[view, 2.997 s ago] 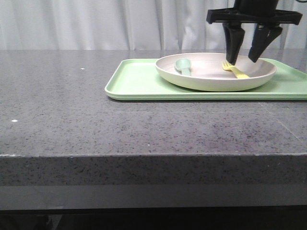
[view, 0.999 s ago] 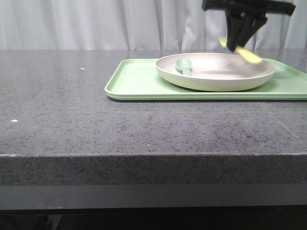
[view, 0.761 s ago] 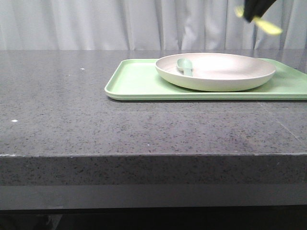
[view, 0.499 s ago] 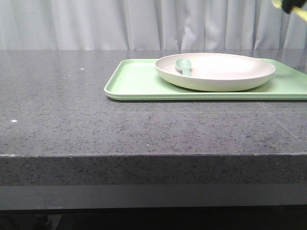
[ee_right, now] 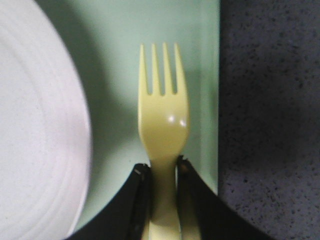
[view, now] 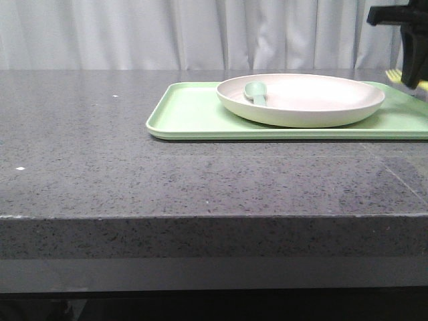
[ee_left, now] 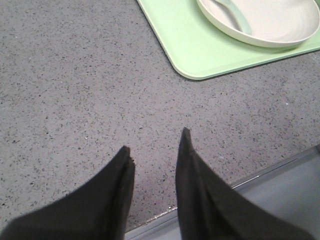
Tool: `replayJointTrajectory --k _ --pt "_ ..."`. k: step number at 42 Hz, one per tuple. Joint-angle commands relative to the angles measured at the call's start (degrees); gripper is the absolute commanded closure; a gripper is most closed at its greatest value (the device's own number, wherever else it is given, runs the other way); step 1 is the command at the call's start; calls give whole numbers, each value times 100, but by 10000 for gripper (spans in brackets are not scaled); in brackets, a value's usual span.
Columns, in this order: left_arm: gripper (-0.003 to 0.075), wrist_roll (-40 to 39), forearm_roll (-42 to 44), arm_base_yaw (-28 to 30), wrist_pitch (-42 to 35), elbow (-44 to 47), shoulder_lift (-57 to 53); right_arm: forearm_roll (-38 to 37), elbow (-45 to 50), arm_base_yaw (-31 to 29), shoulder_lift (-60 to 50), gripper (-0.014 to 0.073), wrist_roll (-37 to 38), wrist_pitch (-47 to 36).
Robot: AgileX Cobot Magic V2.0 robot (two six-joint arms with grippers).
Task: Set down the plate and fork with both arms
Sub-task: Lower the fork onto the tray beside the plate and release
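The cream plate (view: 301,99) rests on the light-green tray (view: 194,114) and holds a teal spoon (view: 255,91). My right gripper (ee_right: 162,167) is shut on the handle of the pale-yellow fork (ee_right: 162,107), with the tines over the tray strip between the plate rim (ee_right: 45,130) and the tray's edge. In the front view this gripper (view: 413,73) hangs at the far right, a bit of the fork (view: 394,74) showing beside it. My left gripper (ee_left: 155,142) is open and empty over bare countertop near the front edge; the plate (ee_left: 265,22) lies well beyond it.
The dark speckled countertop (view: 100,147) stretches left of the tray. Its front edge (ee_left: 260,175) runs just under my left fingers. A white curtain hangs behind the table.
My right gripper closed on the fork in the plate, lifted it up and to the right out of view, and has now come down at the tray's right end. The plate and spoon stayed put.
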Motion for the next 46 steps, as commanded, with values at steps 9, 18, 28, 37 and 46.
replayJointTrajectory --k 9,18,28,37,46 --pt "512 8 -166 17 -379 -161 -33 73 -119 -37 -82 462 -100 -99" --pt "512 8 -166 17 -379 -161 -33 157 -119 -37 119 461 -106 -111" --pt "512 8 -166 17 -379 -161 -33 157 -129 -37 124 230 -157 -115" --pt "512 8 -166 17 -379 -161 -33 157 -248 -37 35 180 -212 116" --pt "512 8 -166 17 -379 -161 -33 157 -232 75 -495 180 -379 500"
